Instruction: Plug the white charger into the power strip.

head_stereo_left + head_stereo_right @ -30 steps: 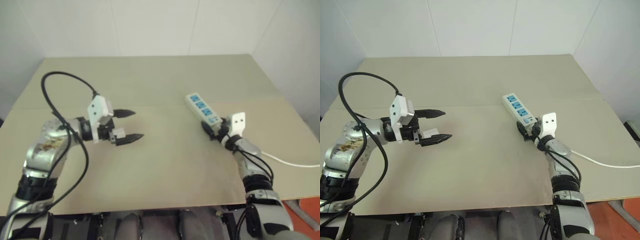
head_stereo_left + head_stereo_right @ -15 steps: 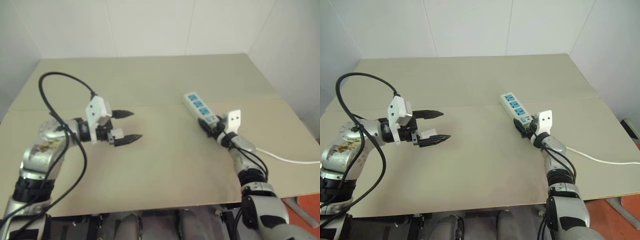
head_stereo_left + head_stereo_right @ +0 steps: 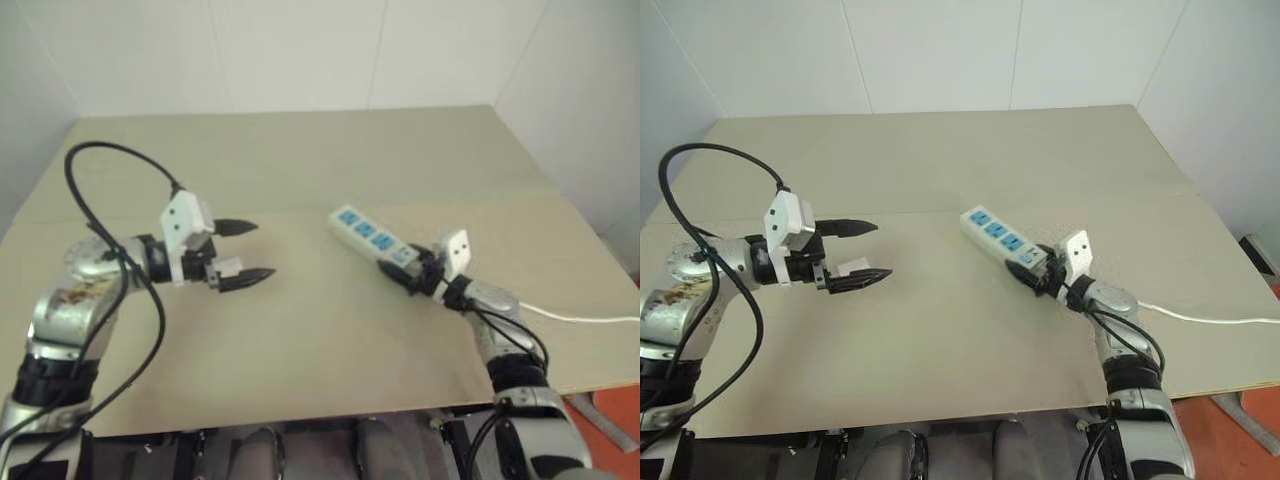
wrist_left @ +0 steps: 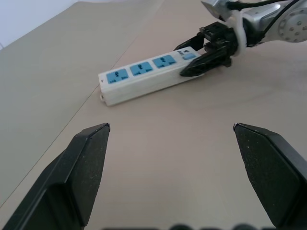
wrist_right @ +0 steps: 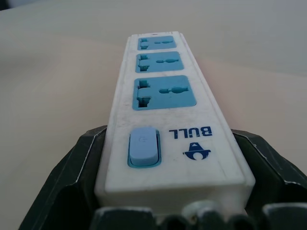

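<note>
While the right gripper (image 3: 408, 272) pinches the switch end of the power strip (image 3: 366, 235) between its jaws on the right part of the bench (image 3: 300, 150), the left gripper (image 3: 243, 251) hangs at the left, well apart, jaws spread wide.

This looks like a bare robot test room or lab: a large plain beige table (image 3: 940, 150) stands in a corner, with blank white panelled walls (image 3: 940, 55) rising just behind it and to its right.
</note>
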Controlling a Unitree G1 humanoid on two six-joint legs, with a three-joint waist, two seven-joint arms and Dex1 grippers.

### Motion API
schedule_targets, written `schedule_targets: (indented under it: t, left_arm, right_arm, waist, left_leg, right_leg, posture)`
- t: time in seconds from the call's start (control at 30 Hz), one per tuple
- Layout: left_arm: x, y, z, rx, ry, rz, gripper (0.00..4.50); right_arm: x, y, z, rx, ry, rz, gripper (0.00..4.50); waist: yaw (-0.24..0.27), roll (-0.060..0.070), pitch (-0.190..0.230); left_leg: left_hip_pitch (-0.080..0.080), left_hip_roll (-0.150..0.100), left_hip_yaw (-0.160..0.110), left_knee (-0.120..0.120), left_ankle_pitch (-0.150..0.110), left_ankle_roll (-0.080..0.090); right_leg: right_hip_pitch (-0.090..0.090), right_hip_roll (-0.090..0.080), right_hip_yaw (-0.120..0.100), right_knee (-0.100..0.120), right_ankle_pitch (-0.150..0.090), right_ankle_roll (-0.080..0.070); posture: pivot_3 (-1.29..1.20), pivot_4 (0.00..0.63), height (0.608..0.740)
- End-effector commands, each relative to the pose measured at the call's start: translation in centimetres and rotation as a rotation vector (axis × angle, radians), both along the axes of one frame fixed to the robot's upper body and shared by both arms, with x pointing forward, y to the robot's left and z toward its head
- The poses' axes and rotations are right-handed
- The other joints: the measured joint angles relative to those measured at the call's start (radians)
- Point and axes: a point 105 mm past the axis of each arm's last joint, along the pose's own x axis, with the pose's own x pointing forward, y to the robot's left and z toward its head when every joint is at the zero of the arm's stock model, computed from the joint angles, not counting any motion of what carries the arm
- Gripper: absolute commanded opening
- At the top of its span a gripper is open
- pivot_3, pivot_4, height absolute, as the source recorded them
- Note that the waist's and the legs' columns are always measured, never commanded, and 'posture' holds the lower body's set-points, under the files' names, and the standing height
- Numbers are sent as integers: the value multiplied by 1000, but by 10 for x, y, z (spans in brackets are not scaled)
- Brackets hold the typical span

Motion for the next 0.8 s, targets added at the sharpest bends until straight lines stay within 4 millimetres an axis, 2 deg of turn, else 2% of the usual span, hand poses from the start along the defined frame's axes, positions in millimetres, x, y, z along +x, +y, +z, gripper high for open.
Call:
schedule_targets:
  t: [0.03, 0.17, 0.27, 0.5, 0.63, 0.8]
  left_arm:
    - [0, 15, 20, 16, -68, 13, 4500]
    - [-2, 29, 22, 59, -60, 27, 4500]
    - [-4, 36, 24, 75, -55, 35, 4500]
    - [-9, 59, 25, 131, -8, 66, 4500]
    - [-12, 73, 24, 192, 50, 55, 4500]
    - [-5, 86, 30, 231, 138, 70, 4500]
  right_arm:
    - [-26, 22, 39, -7, -86, 236, 3436]
    - [-56, 39, 37, -69, -51, 456, 3436]
    - [-71, 47, 29, -98, -22, 565, 3436]
    - [-69, 54, 5, -159, -26, 615, 3436]
    - [-70, 54, -13, -263, -110, 663, 3436]
    - [-67, 58, -19, -254, -160, 672, 3436]
  waist:
    - [2, 0, 0]
    - [13, 0, 0]
    - [18, 0, 0]
    - [23, 0, 0]
    - [23, 0, 0]
    - [23, 0, 0]
  left_leg:
    - [0, 0, 0, 0, 0, 0]
    - [0, 0, 1, 0, 0, 0]
    - [0, 0, 2, 0, 0, 0]
    - [0, 0, 3, 0, 0, 0]
    - [0, 0, 3, 0, 0, 0]
    - [1, 0, 4, 0, 0, 0]
  right_leg:
    - [0, 0, 0, 0, 0, 0]
    - [0, 0, -1, -3, 0, 0]
    - [0, 0, -2, -4, 0, 0]
    - [0, 0, -2, -4, 0, 0]
    - [0, 0, -2, -4, 0, 0]
    - [0, 1, -2, -4, 0, 0]
  posture:
    - [0, 150, 740]
    - [0, 150, 740]
    - [0, 150, 740]
    - [0, 150, 740]
    - [0, 150, 740]
    - [0, 150, 740]
